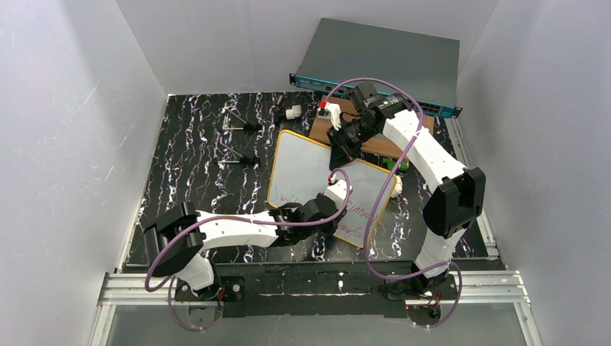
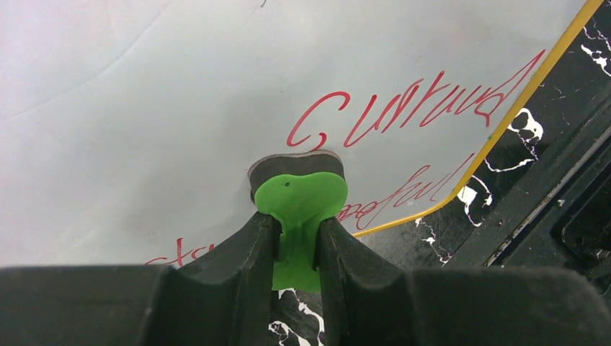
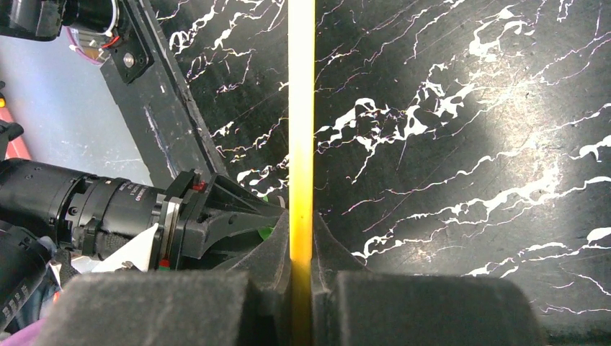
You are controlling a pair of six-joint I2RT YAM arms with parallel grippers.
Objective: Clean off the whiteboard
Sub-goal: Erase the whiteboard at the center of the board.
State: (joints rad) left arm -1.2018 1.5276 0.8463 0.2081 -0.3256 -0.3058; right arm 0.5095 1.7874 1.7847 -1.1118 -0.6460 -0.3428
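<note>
The whiteboard (image 1: 302, 169), white with a thin yellow frame, sits tilted on the black marbled mat. Red handwriting (image 2: 403, 108) runs along its near right part. My right gripper (image 1: 339, 148) is shut on the board's far edge; in the right wrist view the yellow frame (image 3: 301, 108) runs straight between the closed fingers of that gripper (image 3: 301, 223). My left gripper (image 2: 297, 220) is shut on the stem of a green eraser (image 2: 299, 194), whose dark felt pad rests on the whiteboard (image 2: 180, 94) just below the writing. In the top view the left gripper (image 1: 337, 184) is over the board's near right part.
A brown wooden board (image 1: 320, 128) lies behind the whiteboard, partly under the right arm. A grey-blue rack box (image 1: 382, 61) stands at the back. Two black clips (image 1: 241, 126) (image 1: 241, 160) and a small white piece (image 1: 293, 112) lie on the mat to the left. White walls enclose the table.
</note>
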